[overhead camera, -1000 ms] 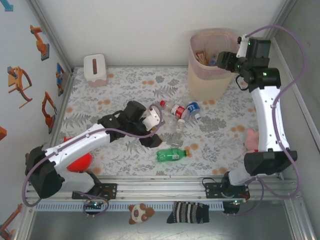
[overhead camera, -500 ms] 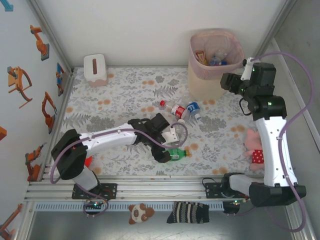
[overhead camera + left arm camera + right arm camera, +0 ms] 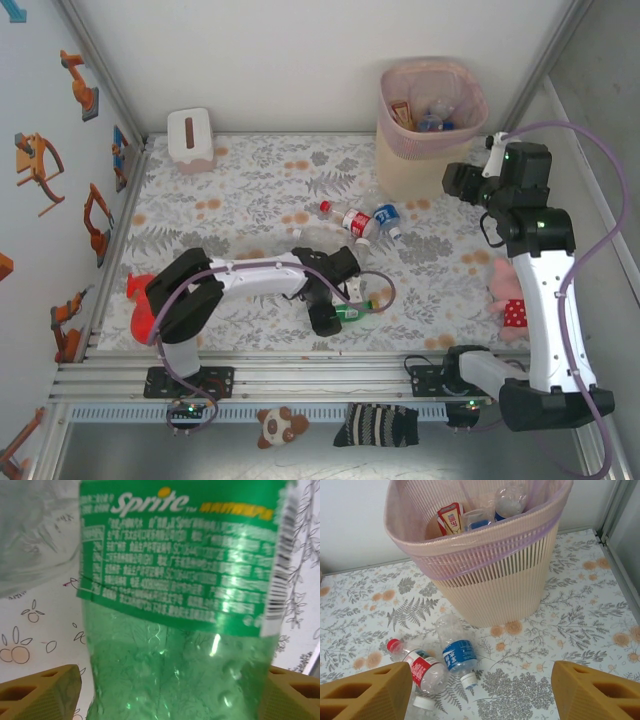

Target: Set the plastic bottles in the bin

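My left hand [image 3: 173, 682] is spread, its two yellow ribbed fingers [image 3: 42, 692] standing either side of the green plastic Sprite bottle [image 3: 180, 605], which lies on its side between them. At 9 o'clock in the wrist view a sliver of cloth shows between finger and bottle. At 3 o'clock the finger sits right at the bottle's wall, and I cannot tell whether it touches. From above, that bottle lies near the 6 o'clock edge of the surface [image 3: 250, 180], which is covered in a white cloth printed with grey ferns and orange flowers.

My right hand [image 3: 482, 680] hangs spread with nothing between its fingers, just beside the tall round beige-pink plastic bin [image 3: 485, 580], at about the bin's 5 o'clock. The bin stands at 1 o'clock on the surface with a few bottles lying inside. Near its foot lie a clear bottle with a red label and red cap [image 3: 420, 665] and, beside it, a clear bottle with a blue label [image 3: 457, 655].

A white tissue box [image 3: 190, 135] sits at 11 o'clock, and a pink plush toy [image 3: 505, 290] lies at the 4 o'clock edge. The walls are plain white, with orange robot-arm stickers [image 3: 40, 165] on the 9 o'clock side.
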